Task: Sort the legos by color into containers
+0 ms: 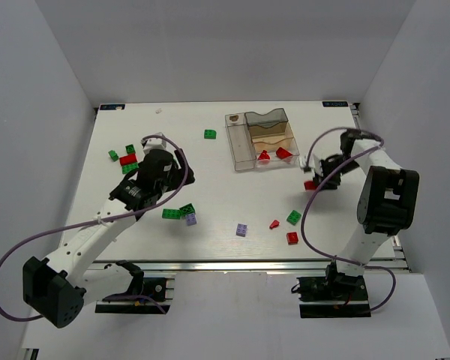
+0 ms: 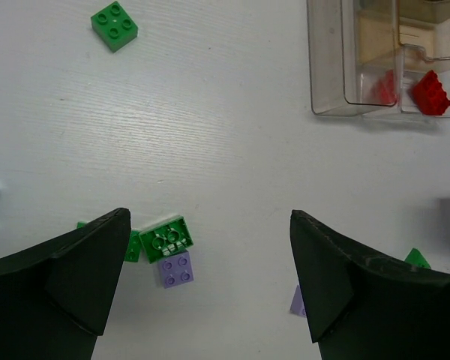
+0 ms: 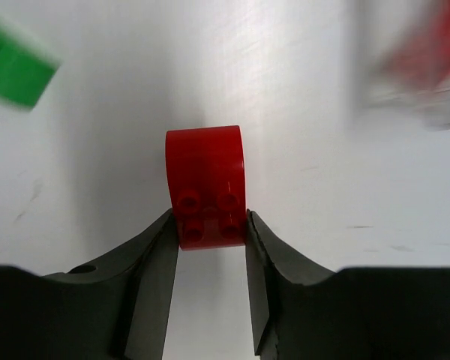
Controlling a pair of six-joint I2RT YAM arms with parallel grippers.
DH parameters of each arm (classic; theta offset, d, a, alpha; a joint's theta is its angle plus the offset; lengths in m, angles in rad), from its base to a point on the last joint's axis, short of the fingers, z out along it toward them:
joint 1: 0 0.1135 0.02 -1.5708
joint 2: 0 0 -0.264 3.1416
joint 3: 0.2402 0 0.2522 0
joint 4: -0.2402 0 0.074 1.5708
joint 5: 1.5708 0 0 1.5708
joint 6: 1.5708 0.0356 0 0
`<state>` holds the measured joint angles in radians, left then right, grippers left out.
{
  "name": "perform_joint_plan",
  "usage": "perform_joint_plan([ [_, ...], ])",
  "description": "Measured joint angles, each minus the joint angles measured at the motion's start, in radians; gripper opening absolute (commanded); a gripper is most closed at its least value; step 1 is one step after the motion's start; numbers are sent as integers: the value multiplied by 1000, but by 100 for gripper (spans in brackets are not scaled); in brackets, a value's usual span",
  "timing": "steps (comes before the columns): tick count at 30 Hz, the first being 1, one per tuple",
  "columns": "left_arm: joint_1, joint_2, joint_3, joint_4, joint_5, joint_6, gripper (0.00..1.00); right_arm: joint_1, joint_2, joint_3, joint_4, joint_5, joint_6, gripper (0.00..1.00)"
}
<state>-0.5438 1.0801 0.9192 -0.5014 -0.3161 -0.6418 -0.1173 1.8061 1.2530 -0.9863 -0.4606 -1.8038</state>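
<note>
My right gripper (image 3: 208, 217) is shut on a red lego (image 3: 206, 184) with a rounded end, one finger on each side, low over the table. In the top view this lego (image 1: 310, 184) lies just right of the clear containers (image 1: 240, 150), which hold two red legos (image 1: 264, 156). My left gripper (image 2: 210, 225) hangs open above the table with nothing between its fingers. A green lego (image 2: 166, 238) and a lilac lego (image 2: 175, 270) lie together by its left finger. In the top view the left gripper (image 1: 178, 180) is left of centre.
Loose legos lie scattered: a green one (image 1: 210, 134) at the back, a green and red cluster (image 1: 127, 159) far left, a lilac one (image 1: 241, 229), a small red one (image 1: 274, 223), a green one (image 1: 294, 217) and a red one (image 1: 292, 238) toward the front.
</note>
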Motion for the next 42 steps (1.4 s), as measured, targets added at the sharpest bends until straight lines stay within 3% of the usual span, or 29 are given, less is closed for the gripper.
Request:
perform_joint_plan([
  [4,27,40,24,-31,-10,-6,97,81,-11,192,73,-108,237,5],
  [8,52,67,46,-59,-10,-2,97,187,-58,206,242,-122,446,8],
  [16,92,66,64,-89,-10,10,97,312,69,287,436,-32,643,14],
  [19,104,53,64,-108,-10,10,97,323,131,322,469,14,662,21],
  [23,116,20,63,-127,-10,8,97,332,163,331,486,50,662,45],
  [25,117,1,57,-127,-10,5,97,335,167,331,489,63,661,49],
  [32,124,-13,41,-129,-9,1,97,336,177,360,492,70,686,54],
  [37,124,-12,38,-126,-7,2,97,333,166,362,467,40,701,51],
  [40,124,-11,37,-123,0,1,95,318,113,351,347,-75,619,45],
  [42,124,-11,31,-115,5,1,95,299,35,308,215,-166,454,44],
])
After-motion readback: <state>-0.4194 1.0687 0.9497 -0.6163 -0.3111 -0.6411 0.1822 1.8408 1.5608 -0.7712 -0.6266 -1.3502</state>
